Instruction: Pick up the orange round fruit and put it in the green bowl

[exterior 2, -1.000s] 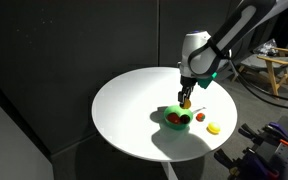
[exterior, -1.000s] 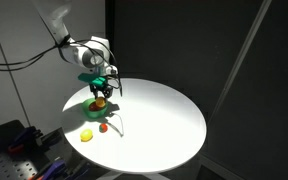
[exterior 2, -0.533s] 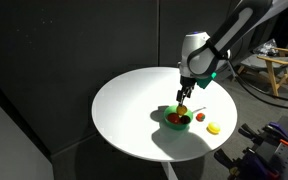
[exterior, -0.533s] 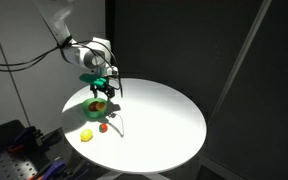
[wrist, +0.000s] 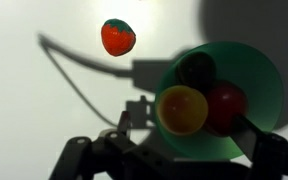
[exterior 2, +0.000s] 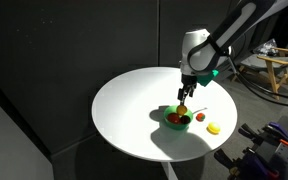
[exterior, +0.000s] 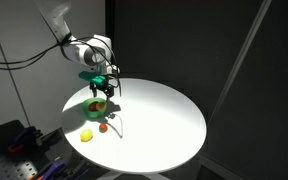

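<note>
In the wrist view the orange round fruit (wrist: 182, 110) lies inside the green bowl (wrist: 262, 80), beside a red fruit (wrist: 225, 105) and a dark piece (wrist: 196, 70). My gripper (wrist: 189, 126) hangs straight above the bowl with its jaws open, and nothing is held between them. In both exterior views the gripper (exterior: 102, 89) (exterior 2: 184, 98) hovers just over the green bowl (exterior: 96, 105) (exterior 2: 175, 120). The orange round fruit (exterior 2: 181, 112) shows at the bowl's top.
A small red piece (wrist: 118, 37) (exterior: 103, 127) (exterior 2: 200, 117) and a paler yellow fruit (exterior: 86, 134) (exterior 2: 214, 128) lie on the round white table (exterior: 154, 120) (exterior 2: 134, 105) next to the bowl. A cable's shadow crosses the tabletop. The table edge is close beside the fruits.
The jaws went from partly to fully open. The orange round fruit left them and dropped into the green bowl. The arm has hardly moved.
</note>
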